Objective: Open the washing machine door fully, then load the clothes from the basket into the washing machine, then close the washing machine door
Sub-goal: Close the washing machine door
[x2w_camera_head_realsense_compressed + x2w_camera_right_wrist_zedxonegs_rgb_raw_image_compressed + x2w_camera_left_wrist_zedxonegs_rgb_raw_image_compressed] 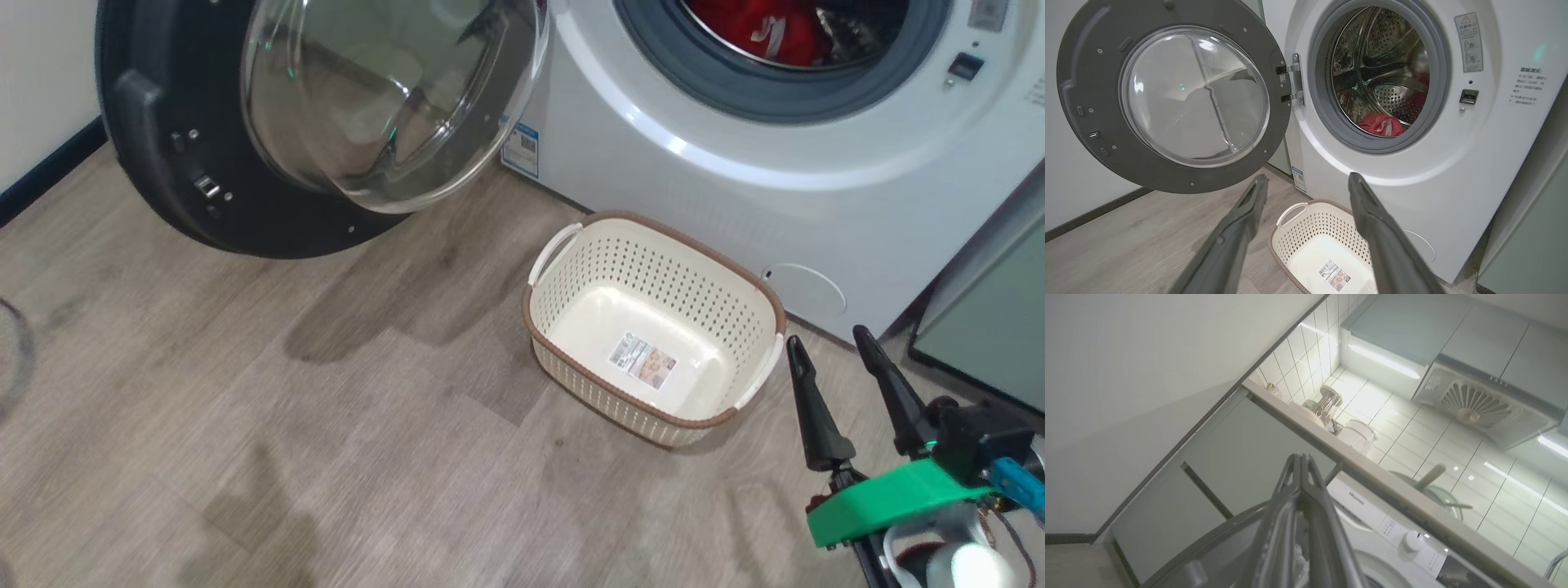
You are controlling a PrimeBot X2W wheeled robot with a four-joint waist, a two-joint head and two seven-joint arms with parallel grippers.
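The right gripper (829, 339) is seen with its fingers spread wide and nothing between them. The basket (645, 265) is set on the floor just left of the fingertips, with a sticker (642, 361) on its bottom. Beyond the fingertips, the washer (1453, 183) is seen with the door (1086, 102) swung wide to the left. The clothes (1380, 124) are piled in the drum (1384, 61), above the gap between the fingers. The left gripper (1301, 457) is pressed shut on nothing, with a cabinet (1241, 457) behind its tips.
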